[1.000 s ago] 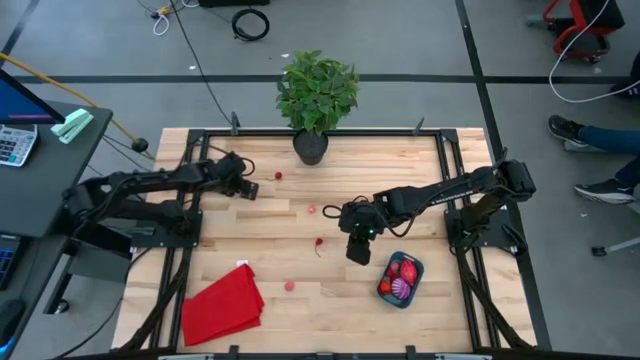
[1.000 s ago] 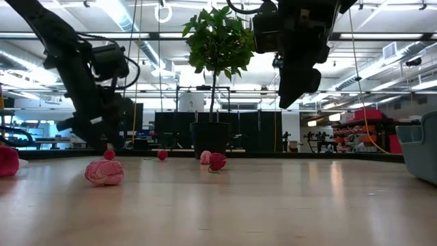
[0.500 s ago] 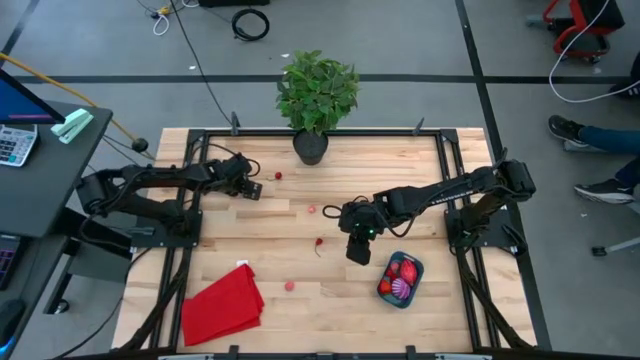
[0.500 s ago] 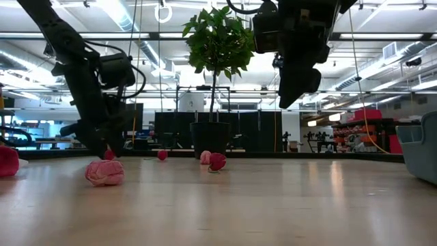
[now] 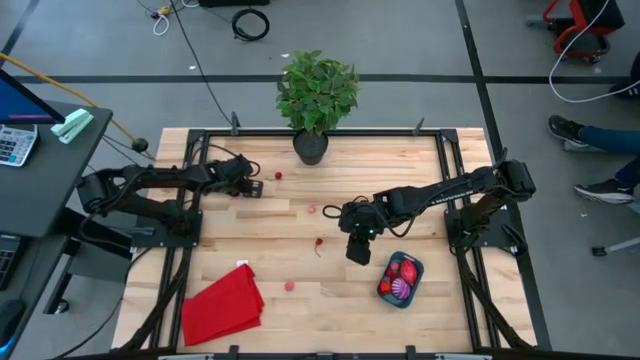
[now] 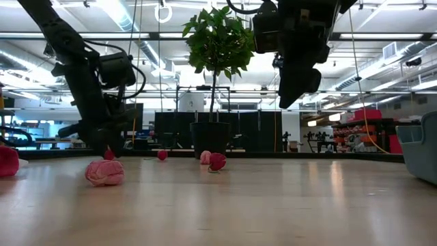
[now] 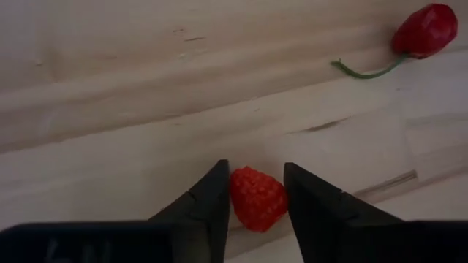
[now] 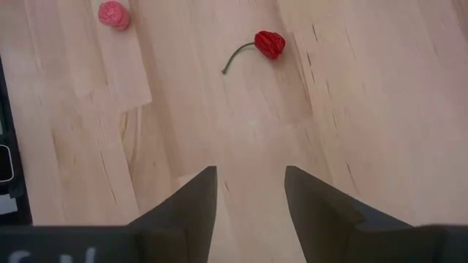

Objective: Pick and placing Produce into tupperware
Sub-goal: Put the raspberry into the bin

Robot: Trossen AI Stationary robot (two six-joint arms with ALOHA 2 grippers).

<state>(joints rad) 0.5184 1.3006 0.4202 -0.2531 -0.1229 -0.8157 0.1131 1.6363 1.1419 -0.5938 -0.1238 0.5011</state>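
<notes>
Left end effector closing around a raspberry at the back-left of the desk

The small red raspberry [image 7: 257, 199] lies on the desk [image 5: 400, 160] near its back-left part, between the two fingers [image 7: 208, 204] of the left end effector [image 5: 253, 187], which stand close on either side of it; whether they press it cannot be told. A red stemmed piece [image 7: 424, 31] lies just beyond it. Further pieces sit apart on the wood: a pink one [image 5: 312, 210] near the middle, a red stemmed one [image 5: 319, 242] below it, another pink one [image 5: 290, 285] toward the front. The tupperware [image 5: 401, 279] sits near the front-right, already holding red pieces and the striped one. The right end effector [image 5: 358, 250] hangs above the desk's middle, beside the tub, jaws partly apart and empty. A red cloth [image 5: 222, 304] lies at the front-left; a potted plant [image 5: 316, 95] stands at the back edge.
</notes>
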